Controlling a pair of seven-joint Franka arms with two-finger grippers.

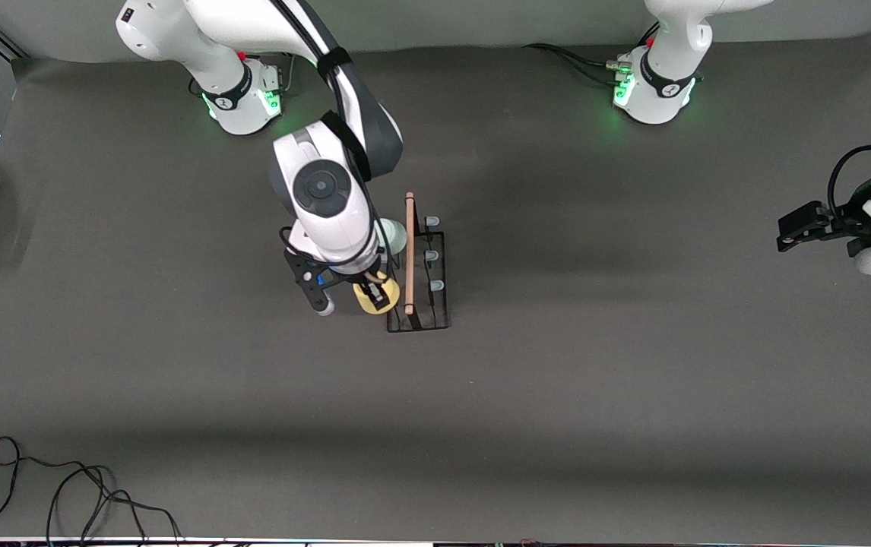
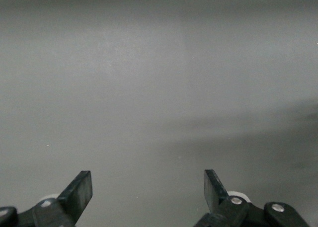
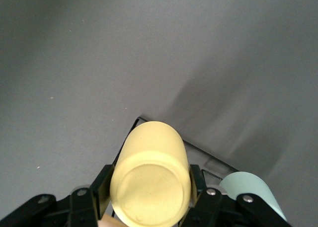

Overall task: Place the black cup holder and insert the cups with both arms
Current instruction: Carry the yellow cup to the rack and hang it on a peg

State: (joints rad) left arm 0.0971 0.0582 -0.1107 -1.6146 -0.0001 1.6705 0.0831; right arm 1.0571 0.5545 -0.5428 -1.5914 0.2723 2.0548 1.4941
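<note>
The black cup holder [image 1: 440, 308] stands mid-table, with its wooden rod handle [image 1: 410, 251] and three bare translucent-tipped pegs [image 1: 430, 256] showing. My right gripper [image 1: 377, 295] is shut on the yellow cup [image 1: 368, 298], held bottom-up over the holder's side toward the right arm's end. In the right wrist view the yellow cup [image 3: 151, 182] sits between the fingers [image 3: 103, 185], over the holder's wire base [image 3: 198, 152]. The pale green cup [image 1: 396, 235] sits on the holder beside it and also shows in the right wrist view [image 3: 253, 192]. The light blue cup is out of view. My left gripper [image 1: 791, 232] waits open and empty [image 2: 148, 180].
Loose black cables [image 1: 63, 494] lie near the table's front edge at the right arm's end. More cables [image 1: 580, 59] run to the left arm's base [image 1: 656, 95].
</note>
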